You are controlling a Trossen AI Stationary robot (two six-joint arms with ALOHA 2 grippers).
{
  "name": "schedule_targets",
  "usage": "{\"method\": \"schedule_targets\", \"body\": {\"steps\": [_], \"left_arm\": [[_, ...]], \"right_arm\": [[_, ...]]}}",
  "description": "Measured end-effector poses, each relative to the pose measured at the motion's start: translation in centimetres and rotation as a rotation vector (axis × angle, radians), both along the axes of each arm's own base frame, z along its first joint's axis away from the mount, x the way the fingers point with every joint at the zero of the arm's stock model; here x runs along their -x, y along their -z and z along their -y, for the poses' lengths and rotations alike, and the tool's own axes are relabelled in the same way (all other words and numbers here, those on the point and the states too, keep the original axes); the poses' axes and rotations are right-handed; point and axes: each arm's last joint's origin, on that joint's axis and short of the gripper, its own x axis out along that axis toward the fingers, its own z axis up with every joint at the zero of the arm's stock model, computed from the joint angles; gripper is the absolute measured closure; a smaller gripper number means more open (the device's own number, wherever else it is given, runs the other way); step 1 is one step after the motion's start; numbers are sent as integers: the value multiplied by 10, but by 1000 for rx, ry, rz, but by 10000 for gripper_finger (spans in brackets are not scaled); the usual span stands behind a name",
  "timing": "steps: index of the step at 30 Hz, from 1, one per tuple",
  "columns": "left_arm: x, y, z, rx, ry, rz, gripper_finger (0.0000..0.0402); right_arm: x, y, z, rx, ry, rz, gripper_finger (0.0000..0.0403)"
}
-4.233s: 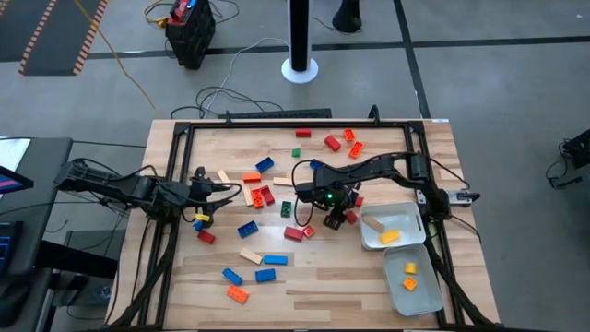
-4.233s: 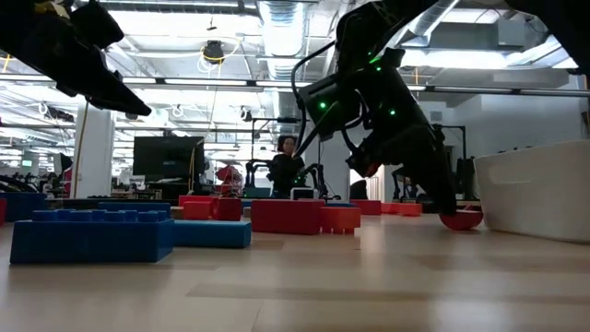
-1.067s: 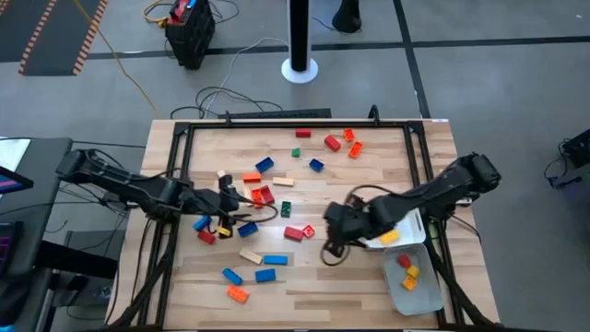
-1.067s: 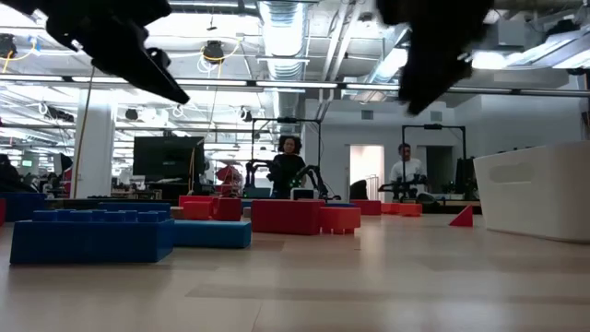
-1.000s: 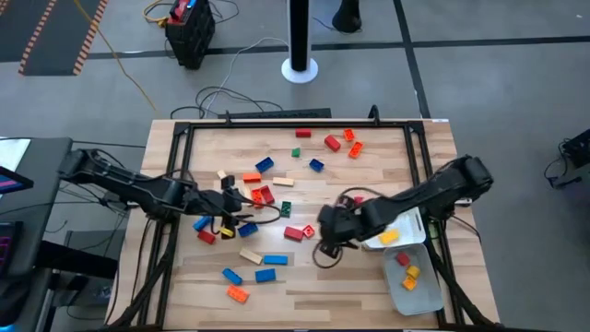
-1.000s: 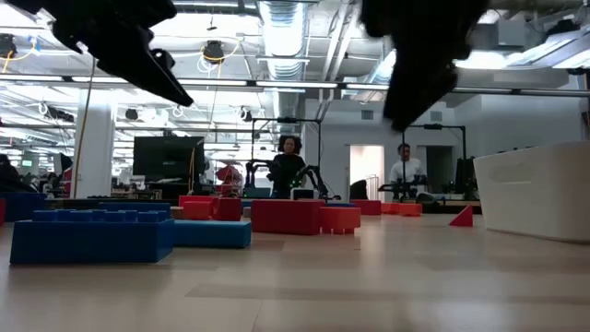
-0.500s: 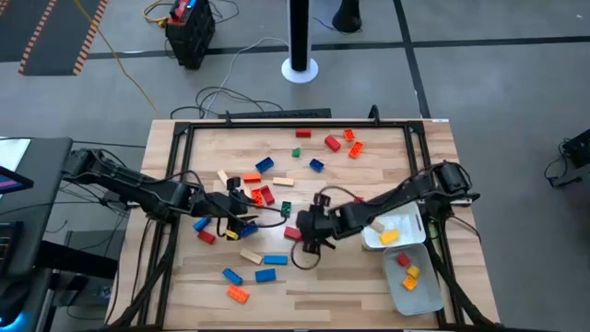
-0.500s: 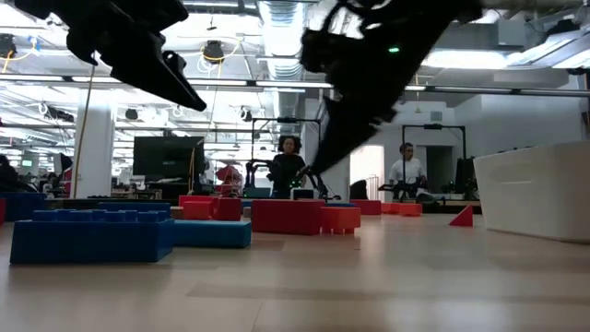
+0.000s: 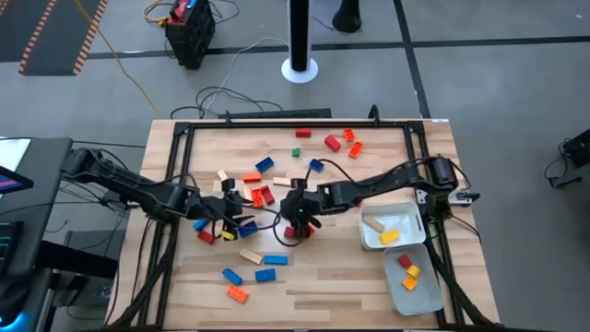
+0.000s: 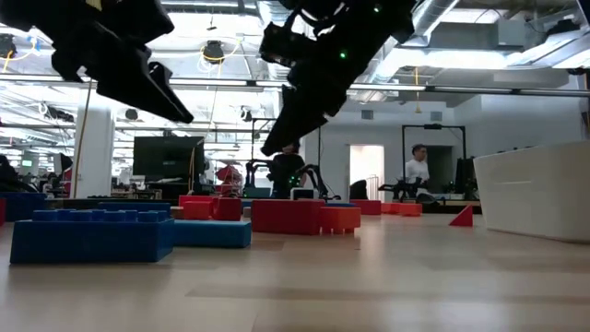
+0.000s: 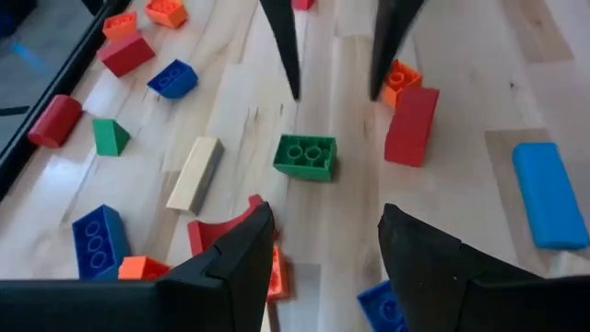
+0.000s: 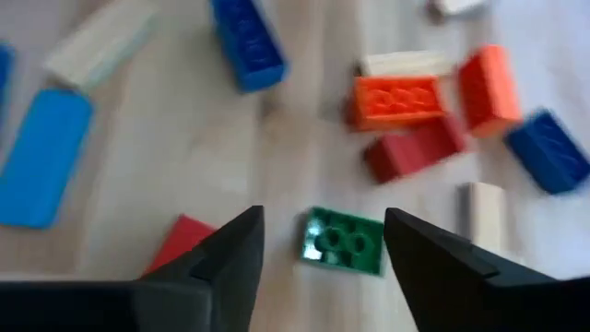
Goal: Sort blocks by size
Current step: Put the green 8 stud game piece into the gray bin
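A small green block [image 12: 344, 242] lies flat on the wooden table, studs up, and also shows in the left wrist view [image 11: 306, 157]. My right gripper [image 12: 323, 214] is open above it near the table's middle [image 9: 293, 214], with one finger on either side and clear of it. Its raised fingers show in the low view [image 10: 277, 138]. My left gripper [image 11: 324, 217] is open and empty, just left of that block [image 9: 247, 218] and pointing at it. Red [image 11: 412, 124], orange [image 12: 398, 100], blue [image 12: 247, 41] and tan [image 11: 194, 173] blocks lie flat around them.
Two white trays stand at the table's right: one [image 9: 403, 214] holds a tan and a yellow block, the nearer one [image 9: 424, 297] red, orange and yellow ones. More blocks lie near the far edge [image 9: 332, 142] and the near left [image 9: 238, 294]. A black frame [image 9: 277, 125] borders the table.
My right gripper has swung from beside the trays toward the table's left. It now stands over the green block, still open. My left gripper has edged slightly toward the right. A red block has moved into the nearer tray.
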Motion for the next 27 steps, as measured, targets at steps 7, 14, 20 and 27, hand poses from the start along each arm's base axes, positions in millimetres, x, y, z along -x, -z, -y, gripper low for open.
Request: {"method": "schedule_targets", "body": {"steps": [7, 14, 20, 27], "left_arm": [[7, 5, -2, 32, -33, 14, 213], [13, 8, 3, 64, -42, 21, 213], [16, 8, 9, 46, -54, 22, 213], [17, 8, 10, 35, -62, 24, 213]], "right_arm": [[-16, 15, 17, -10, 11, -39, 61], [-27, 33, 18, -6, 57, -90, 12], [-27, 50, 26, -22, 107, -161, 21], [-25, 52, 32, -49, 150, -181, 54]]}}
